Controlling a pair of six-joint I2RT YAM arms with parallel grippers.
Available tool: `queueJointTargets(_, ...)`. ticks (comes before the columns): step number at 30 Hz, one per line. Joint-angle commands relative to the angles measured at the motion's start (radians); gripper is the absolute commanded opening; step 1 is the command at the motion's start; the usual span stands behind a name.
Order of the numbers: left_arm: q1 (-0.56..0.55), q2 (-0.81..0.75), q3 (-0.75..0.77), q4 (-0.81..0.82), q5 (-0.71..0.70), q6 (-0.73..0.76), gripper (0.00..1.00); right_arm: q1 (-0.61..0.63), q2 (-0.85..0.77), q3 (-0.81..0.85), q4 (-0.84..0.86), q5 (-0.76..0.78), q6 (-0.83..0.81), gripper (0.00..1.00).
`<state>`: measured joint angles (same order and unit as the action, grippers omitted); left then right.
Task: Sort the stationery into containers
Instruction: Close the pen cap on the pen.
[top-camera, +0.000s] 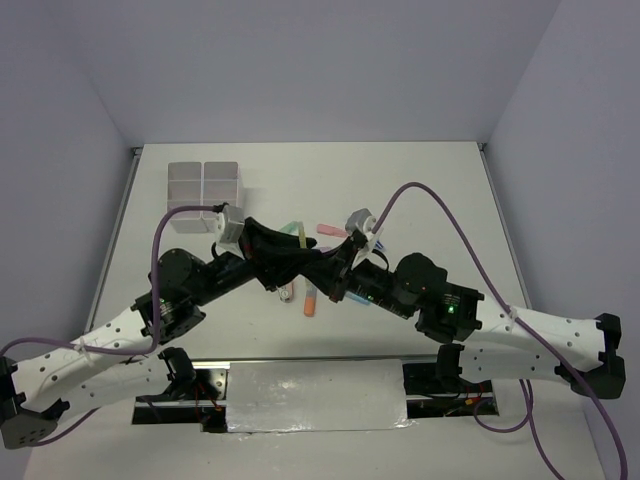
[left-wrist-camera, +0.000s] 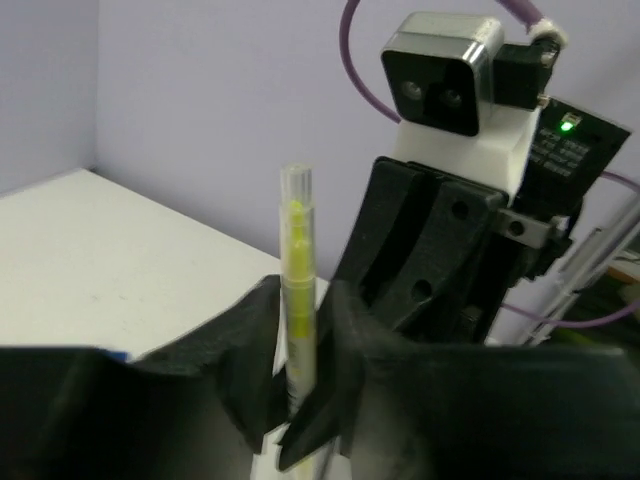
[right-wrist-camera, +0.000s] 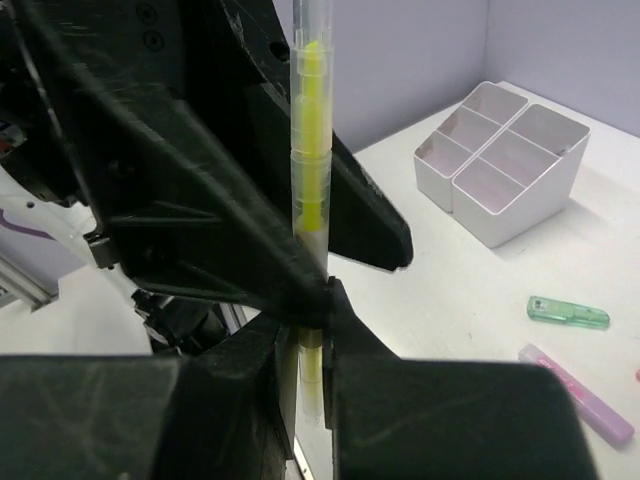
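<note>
A clear pen with a yellow core (left-wrist-camera: 298, 290) (right-wrist-camera: 310, 170) is held upright in the air between both arms over the middle of the table. My left gripper (left-wrist-camera: 300, 390) (top-camera: 298, 258) is opening around its lower part. My right gripper (right-wrist-camera: 312, 320) (top-camera: 324, 262) is shut on the same pen, its jaws meeting the left gripper's. The containers (top-camera: 203, 183) (right-wrist-camera: 505, 170), a whitish block of six compartments, stand at the far left. Loose stationery lies on the table: a pink stick (top-camera: 330, 229), an orange stick (top-camera: 310, 298), a green stick (right-wrist-camera: 568, 313) and a pale purple stick (right-wrist-camera: 575, 392).
The two arms cross over the stationery pile and hide part of it. Purple cables (top-camera: 440, 200) loop above both wrists. A white plate (top-camera: 315, 395) lies at the near edge between the arm bases. Grey walls close the table on three sides.
</note>
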<state>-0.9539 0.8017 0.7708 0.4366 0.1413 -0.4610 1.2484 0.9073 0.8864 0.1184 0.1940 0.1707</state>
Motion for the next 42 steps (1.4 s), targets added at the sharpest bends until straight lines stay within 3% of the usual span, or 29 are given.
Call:
queueJointTargets(1,-0.002,-0.001,0.048,0.037,0.021,0.010,0.46,-0.009,-0.030,-0.009,0.055,0.022,0.003,0.00)
queueJointTargets(2,-0.003,0.002,0.054,0.028,0.002,0.007,0.82,-0.009,-0.030,-0.009,0.052,0.025,0.004,0.00)
queueJointTargets(3,-0.002,0.004,0.059,0.010,-0.028,0.005,0.98,-0.009,-0.028,-0.012,0.050,0.028,0.003,0.00)
queueJointTargets(9,-0.003,0.039,0.191,-0.165,-0.219,0.004,0.98,-0.010,-0.015,-0.001,0.009,0.041,0.001,0.00)
queueJointTargets(17,-0.002,0.051,0.246,-0.229,-0.316,0.001,0.79,-0.010,0.005,0.011,-0.017,0.041,0.000,0.00)
queueJointTargets(20,-0.002,0.067,0.257,-0.248,-0.319,0.002,0.65,-0.010,0.005,0.017,-0.025,0.038,-0.004,0.00)
queueJointTargets(21,-0.003,0.068,0.251,-0.246,-0.315,-0.001,0.54,-0.010,0.005,0.020,-0.026,0.041,-0.004,0.00)
queueJointTargets(26,-0.003,0.079,0.236,-0.231,-0.286,-0.013,0.37,-0.010,0.008,0.034,-0.039,0.061,-0.007,0.00)
queueJointTargets(27,-0.003,0.080,0.232,-0.230,-0.279,-0.016,0.24,-0.012,0.010,0.039,-0.043,0.065,-0.007,0.00)
queueJointTargets(30,-0.002,0.093,0.236,-0.236,-0.264,-0.024,0.03,-0.015,0.015,0.057,-0.043,0.081,-0.008,0.00)
queueJointTargets(42,-0.003,0.097,0.058,-0.168,-0.246,-0.142,0.00,-0.122,0.079,0.250,0.026,0.010,-0.042,0.00)
